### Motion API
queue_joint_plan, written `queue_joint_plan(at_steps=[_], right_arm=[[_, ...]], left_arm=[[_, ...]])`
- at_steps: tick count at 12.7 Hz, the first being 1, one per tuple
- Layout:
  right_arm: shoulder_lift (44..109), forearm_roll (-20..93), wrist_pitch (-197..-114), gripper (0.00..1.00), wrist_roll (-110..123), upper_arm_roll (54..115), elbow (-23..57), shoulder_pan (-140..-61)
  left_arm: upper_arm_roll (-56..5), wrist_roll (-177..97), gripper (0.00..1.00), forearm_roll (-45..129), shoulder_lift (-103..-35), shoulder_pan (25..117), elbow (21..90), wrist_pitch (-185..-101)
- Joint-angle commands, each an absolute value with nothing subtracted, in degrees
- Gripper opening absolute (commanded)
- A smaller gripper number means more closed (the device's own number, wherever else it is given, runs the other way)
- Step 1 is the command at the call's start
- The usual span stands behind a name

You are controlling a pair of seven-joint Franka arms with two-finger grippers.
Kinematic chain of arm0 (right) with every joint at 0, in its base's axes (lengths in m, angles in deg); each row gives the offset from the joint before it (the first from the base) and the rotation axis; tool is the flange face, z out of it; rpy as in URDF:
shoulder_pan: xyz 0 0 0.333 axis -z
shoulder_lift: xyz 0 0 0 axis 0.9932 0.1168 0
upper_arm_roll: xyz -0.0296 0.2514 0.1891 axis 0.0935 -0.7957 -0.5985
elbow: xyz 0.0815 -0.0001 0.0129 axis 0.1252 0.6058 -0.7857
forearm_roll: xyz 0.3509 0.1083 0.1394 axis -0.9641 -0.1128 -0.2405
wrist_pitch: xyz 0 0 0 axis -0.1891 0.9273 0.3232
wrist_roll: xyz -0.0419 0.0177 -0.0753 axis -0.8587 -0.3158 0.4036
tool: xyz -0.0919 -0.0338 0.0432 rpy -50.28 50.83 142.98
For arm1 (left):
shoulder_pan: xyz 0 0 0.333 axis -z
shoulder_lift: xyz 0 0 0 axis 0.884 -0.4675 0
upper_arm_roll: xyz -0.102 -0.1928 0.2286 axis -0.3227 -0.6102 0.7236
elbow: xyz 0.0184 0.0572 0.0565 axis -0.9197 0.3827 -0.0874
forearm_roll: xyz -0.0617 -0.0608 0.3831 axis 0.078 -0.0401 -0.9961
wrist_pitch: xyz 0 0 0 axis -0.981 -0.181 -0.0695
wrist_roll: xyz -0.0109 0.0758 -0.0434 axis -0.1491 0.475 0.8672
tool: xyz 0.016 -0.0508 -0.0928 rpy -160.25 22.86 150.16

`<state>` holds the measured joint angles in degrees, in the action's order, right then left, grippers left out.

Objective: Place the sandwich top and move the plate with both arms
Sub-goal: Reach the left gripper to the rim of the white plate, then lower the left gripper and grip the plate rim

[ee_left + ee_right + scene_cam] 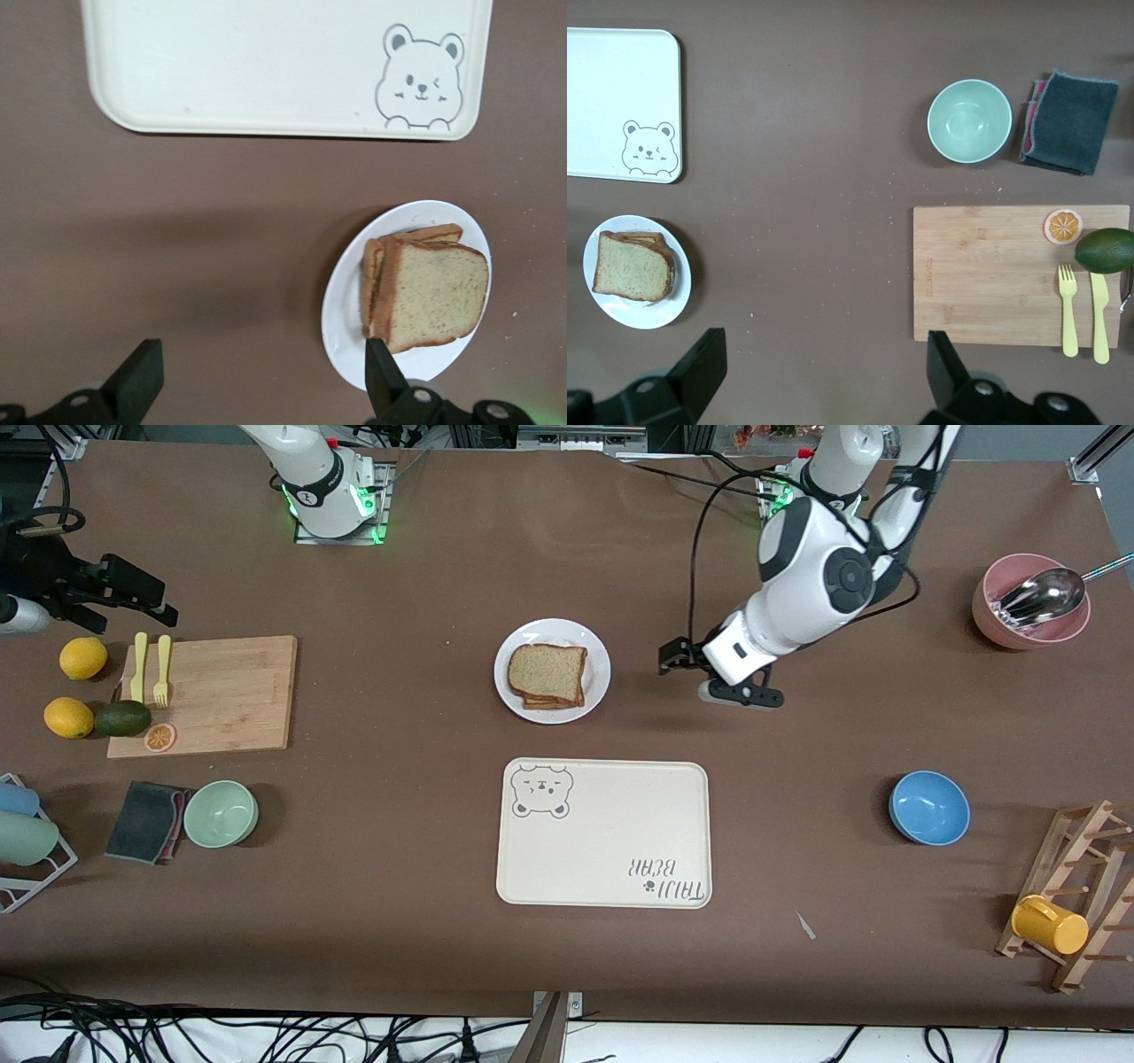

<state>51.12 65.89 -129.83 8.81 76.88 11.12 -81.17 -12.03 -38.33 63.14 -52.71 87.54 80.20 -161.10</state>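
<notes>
The white plate (595,682) stands mid-table, farther from the front camera than the tray. On it lies a stack of bread with the sandwich top (547,670) uppermost, crust showing at its edges. My left gripper (709,677) hangs open and well above bare table beside the plate, toward the left arm's end. In the left wrist view that gripper (260,354) holds nothing, and one fingertip (376,359) overlaps the plate (345,310) rim beside the sandwich top (438,297). The right gripper (824,345) is open and empty, high over bare table between the plate (682,283) and the board.
The cream bear tray (602,868) lies nearer the front camera than the plate. A wooden board (221,691) with fork, knife, lemons and avocado and a green bowl (221,813) sit toward the right arm's end. A blue bowl (928,808), pink bowl (988,615) and mug rack (1076,895) sit toward the left arm's.
</notes>
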Motion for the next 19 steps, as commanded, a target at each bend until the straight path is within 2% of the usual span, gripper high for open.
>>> queue_joint_plan(at_steps=[1,6,10,11,13,19], right_arm=[[50.95,64.79,-129.18,1.0,8.22,76.9,10.18,-80.66],[50.87,64.79,-129.53,1.0,8.31,77.61,9.83,-80.66],[50.95,64.79,-129.71,1.0,8.22,77.52,9.74,-80.57],[50.95,64.79,-129.71,1.0,8.31,77.52,9.74,-80.66],[50.87,64.79,-129.18,1.0,8.31,77.43,9.74,-80.66],[50.69,64.79,-127.33,1.0,6.55,79.46,9.74,-80.66]], left_arm=[[-12.02,-39.08,1.0,65.74,-58.22,92.17,78.96,-167.24],[-12.02,-39.08,1.0,67.5,-61.57,94.21,78.26,-169.81],[-12.02,-39.08,1.0,67.58,-67.72,97.28,78.17,-173.67],[-12.02,-39.34,0.97,69.24,-68.34,97.46,78.17,-173.68],[-12.28,-44.15,0.78,75.63,-68.7,97.37,78.17,-173.33],[-12.37,-59.17,0.72,97.43,-69.75,97.2,78.26,-171.57]])
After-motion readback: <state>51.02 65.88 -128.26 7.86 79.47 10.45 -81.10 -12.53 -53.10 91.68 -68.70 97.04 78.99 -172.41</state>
